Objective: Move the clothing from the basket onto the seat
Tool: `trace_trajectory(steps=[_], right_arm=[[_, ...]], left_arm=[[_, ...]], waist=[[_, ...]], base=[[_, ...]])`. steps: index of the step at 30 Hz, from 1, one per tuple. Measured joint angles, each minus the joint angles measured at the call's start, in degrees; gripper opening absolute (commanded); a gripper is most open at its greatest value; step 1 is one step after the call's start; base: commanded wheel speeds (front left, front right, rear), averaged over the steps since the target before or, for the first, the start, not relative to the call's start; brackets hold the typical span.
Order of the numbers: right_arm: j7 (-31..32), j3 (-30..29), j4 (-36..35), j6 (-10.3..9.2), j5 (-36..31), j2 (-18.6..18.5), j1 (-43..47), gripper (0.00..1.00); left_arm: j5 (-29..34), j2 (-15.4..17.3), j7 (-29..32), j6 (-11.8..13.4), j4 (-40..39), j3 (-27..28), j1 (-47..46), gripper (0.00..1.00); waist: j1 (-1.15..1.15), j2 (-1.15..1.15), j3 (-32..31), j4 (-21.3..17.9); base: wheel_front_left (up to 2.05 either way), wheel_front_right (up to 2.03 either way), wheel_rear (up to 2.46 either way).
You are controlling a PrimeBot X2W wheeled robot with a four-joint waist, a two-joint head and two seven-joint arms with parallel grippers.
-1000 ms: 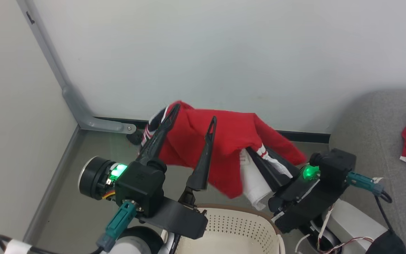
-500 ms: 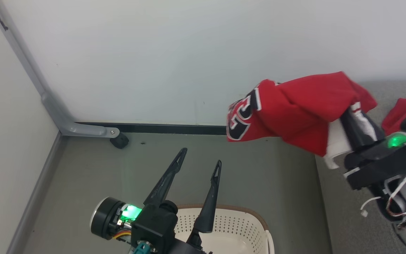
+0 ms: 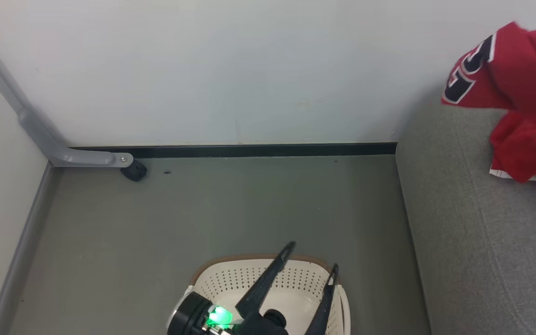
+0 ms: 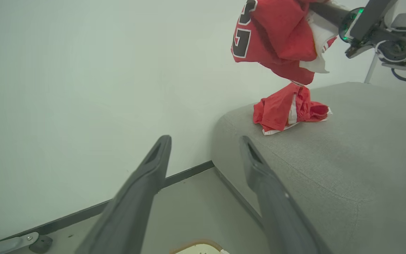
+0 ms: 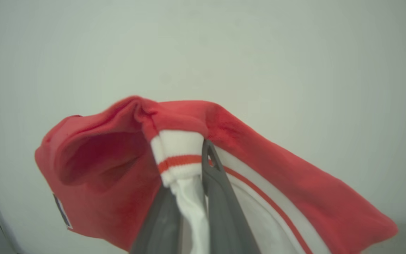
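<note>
- The left gripper (image 3: 313, 256) is seen with its two dark fingers spread wide and nothing between them, above the basket (image 3: 224, 279).
- The right gripper (image 5: 189, 169) is clamped tightly on the white, red-striped trim of a red jersey (image 5: 100, 169).
- The jersey, marked with black white-edged lettering, is held in the air over the grey seat (image 3: 458, 232), close to the wall (image 3: 249, 70).
- A second red garment (image 3: 521, 149) is seen lying crumpled on the seat, just below the jersey.
- The basket is set on the floor (image 3: 203, 209), near the seat.
</note>
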Motion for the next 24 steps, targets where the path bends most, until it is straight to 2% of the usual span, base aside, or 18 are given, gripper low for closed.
trace_trajectory(steps=[4, 13, 19, 24], right_arm=[[0.0, -3.5, 2.8, 0.21, 1.5, -2.8, -1.8, 0.0], [-0.1, -9.2, 9.9, 0.85, 5.0, -7.5, -5.8, 0.0], [-0.1, -10.6, 15.6, 1.0, 7.2, -8.6, -8.3, 0.0], [-0.2, -9.7, 17.2, 1.0, 10.0, -10.1, -10.0, 0.0]], left_arm=[[0.0, 0.0, -0.9, 0.0, 1.2, -3.6, -0.5, 1.0], [0.9, 0.1, -4.0, 0.0, 4.6, -4.7, -5.5, 1.0], [2.2, 0.1, -5.5, 0.0, 6.5, -6.1, -10.1, 1.0], [2.7, 0.1, -6.0, 0.0, 8.3, -7.7, -14.6, 1.0]], waist=[[0.0, 0.0, 2.0, -0.9], [0.0, 0.0, 7.7, -2.8], [0.0, 0.0, 12.3, -3.9], [0.01, 0.0, 16.4, -4.7]], base=[[0.0, 0.0, 0.0], [0.0, 0.0, 0.0], [0.0, 0.0, 0.0], [0.0, 0.0, 0.0]])
